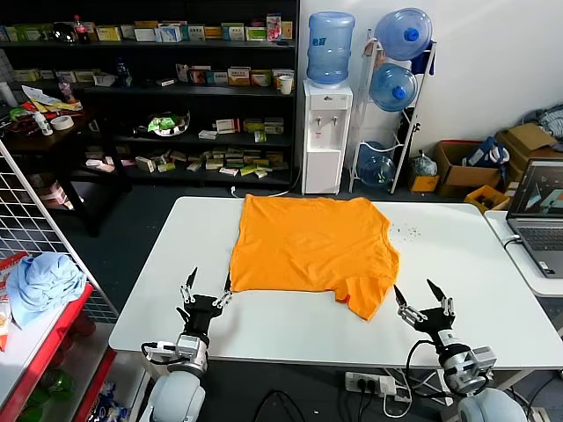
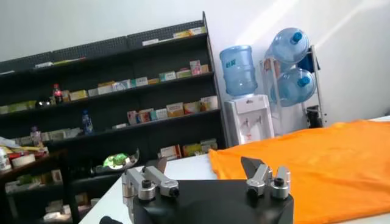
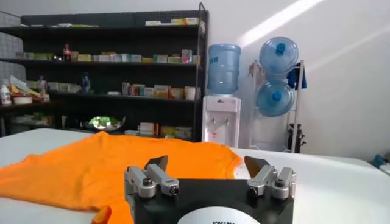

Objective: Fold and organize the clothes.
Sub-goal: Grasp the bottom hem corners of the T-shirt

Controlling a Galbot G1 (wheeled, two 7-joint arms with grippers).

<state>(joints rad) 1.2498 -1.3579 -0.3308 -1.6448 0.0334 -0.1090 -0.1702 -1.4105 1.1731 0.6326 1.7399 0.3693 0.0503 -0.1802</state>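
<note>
- your orange t-shirt (image 1: pixel 309 251) lies spread flat on the white table (image 1: pixel 493 290), toward the middle and the far half, collar end pointing to your right.
- one sleeve sticks out at the near right corner of the shirt and reaches closest to the table's front edge; the other near corner, on the left, is squarer.
- your left gripper (image 1: pixel 205 286) sits low at the front edge of the table, fingers spread apart and holding nothing. the shirt's near left corner is just beyond and slightly right of its fingertips; contact there cannot be told.
- in the left wrist view the left gripper (image 2: pixel 207 167) has the orange cloth (image 2: pixel 317 167) ahead of it and off to one side, table showing between the fingers.
- your right gripper (image 1: pixel 420 299) also rests near the front edge, jaws parted and empty. the protruding sleeve lies near it, to its left, with bare table between.
- right wrist view: the right gripper (image 3: pixel 207 165) has the shirt (image 3: pixel 116 161) spread in front, clear of both fingers.
- a laptop (image 1: pixel 538 215) sits on a side table to your right.
</note>
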